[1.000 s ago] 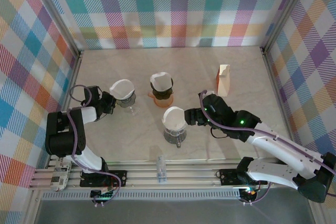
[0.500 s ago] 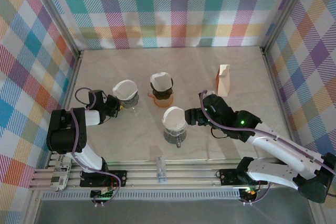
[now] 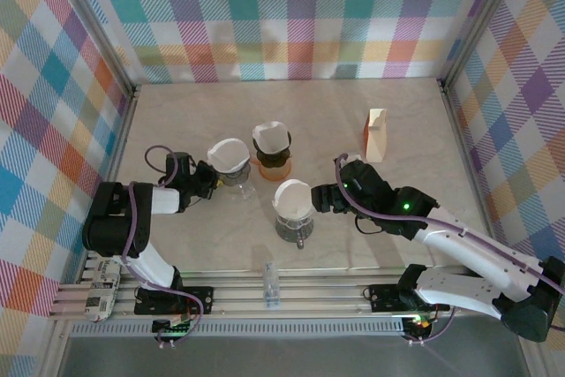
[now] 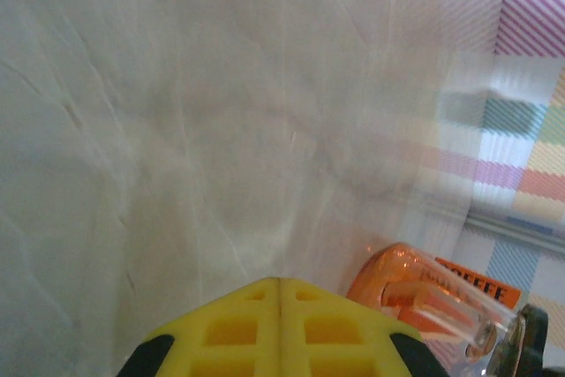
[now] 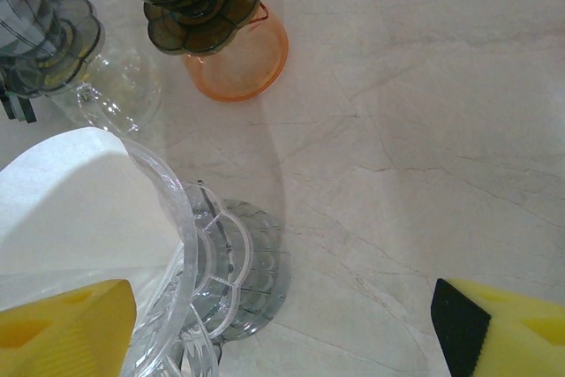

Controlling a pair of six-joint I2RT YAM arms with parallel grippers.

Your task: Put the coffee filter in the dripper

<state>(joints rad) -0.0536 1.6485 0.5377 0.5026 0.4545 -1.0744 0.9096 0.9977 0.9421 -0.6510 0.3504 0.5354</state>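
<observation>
The left gripper (image 3: 208, 179), clenched shut, sits just left of a smoky grey filter-lined dripper (image 3: 233, 170), while the right gripper (image 3: 319, 196) gapes beside a clear glass filter-lined dripper (image 3: 294, 229), with an orange-based dripper (image 3: 274, 166) beyond it.

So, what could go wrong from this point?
1. The left gripper, shut, is beside the grey dripper, which stands close to the orange-based dripper. A push to the right might knock the two together or tip one.
2. The right gripper is open beside the clear dripper. Closing there could crush its paper filter or topple the dripper.
</observation>
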